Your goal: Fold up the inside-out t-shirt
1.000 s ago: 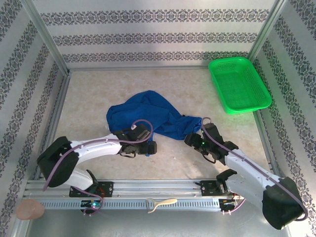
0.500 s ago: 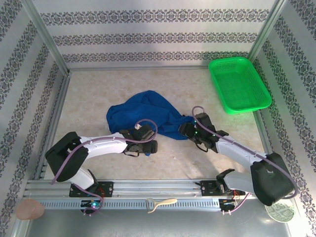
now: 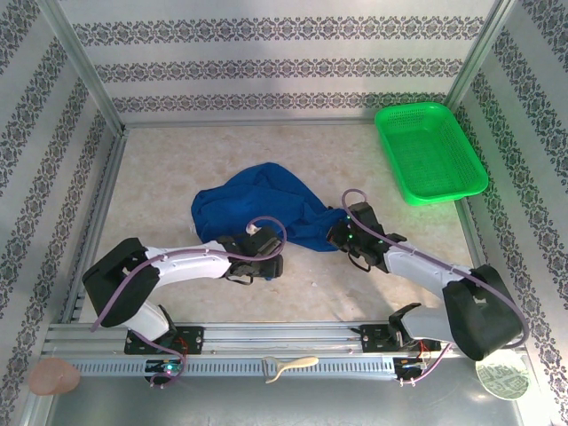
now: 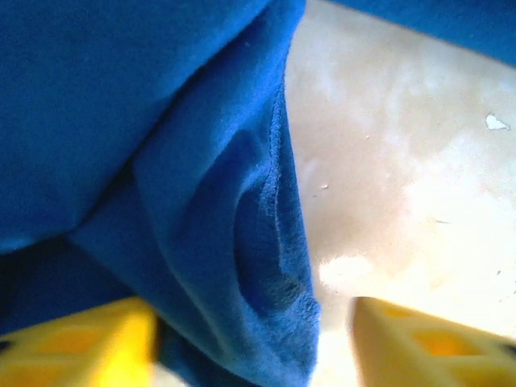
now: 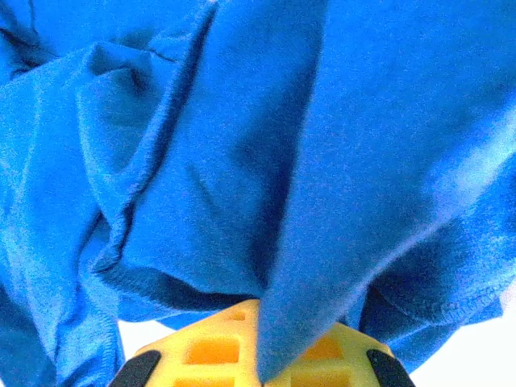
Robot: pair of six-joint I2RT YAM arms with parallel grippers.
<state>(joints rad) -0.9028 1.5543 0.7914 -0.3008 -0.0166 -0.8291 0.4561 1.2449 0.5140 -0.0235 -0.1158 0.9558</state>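
Gripping the near edge of the inside-out t-shirt [image 3: 262, 206], which lies crumpled at the middle of the table [image 3: 177, 169], the right gripper [image 5: 262, 347] is clamped on blue cloth, while the left gripper [image 4: 254, 343] straddles a hem fold, fingers apart and not yet pinching. For a clean spread, the left should probably bite the hem alone before both arms draw outward evenly.
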